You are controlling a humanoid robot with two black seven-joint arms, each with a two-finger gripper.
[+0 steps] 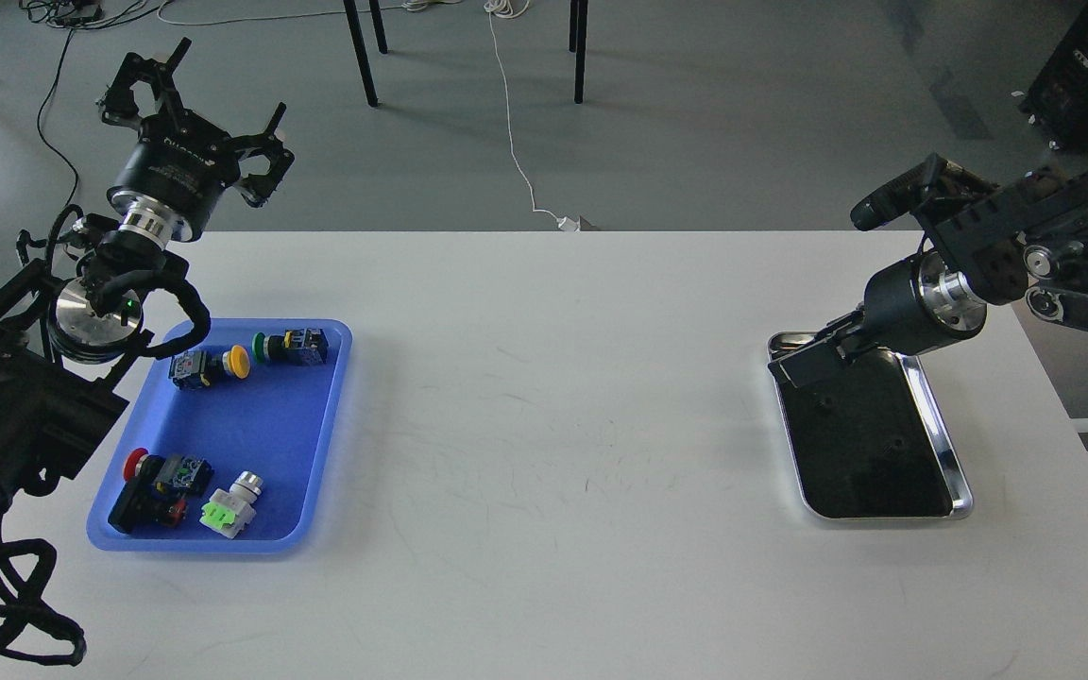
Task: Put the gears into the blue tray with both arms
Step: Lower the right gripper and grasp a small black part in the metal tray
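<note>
Left hand (196,99) up past the counter's (544,397) far left corner, fingers spread, holding nothing | right hand (804,364) well above steel tray's (955,472) far end, grip unclear | gears (895,442) faint in steel tray | blue tray (251,425) near left edge holds switches (209,366)

Blue tray (317,444) on white table (553,425); steel tray (950,463) dark inside

Black arms (25,378) (silver wrist rings), looped black cables (180,316).

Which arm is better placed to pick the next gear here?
Right, likely: the right gripper is in the air above the steel tray, where small gears seem to lie. The left gripper is raised beyond the blue tray.
</note>
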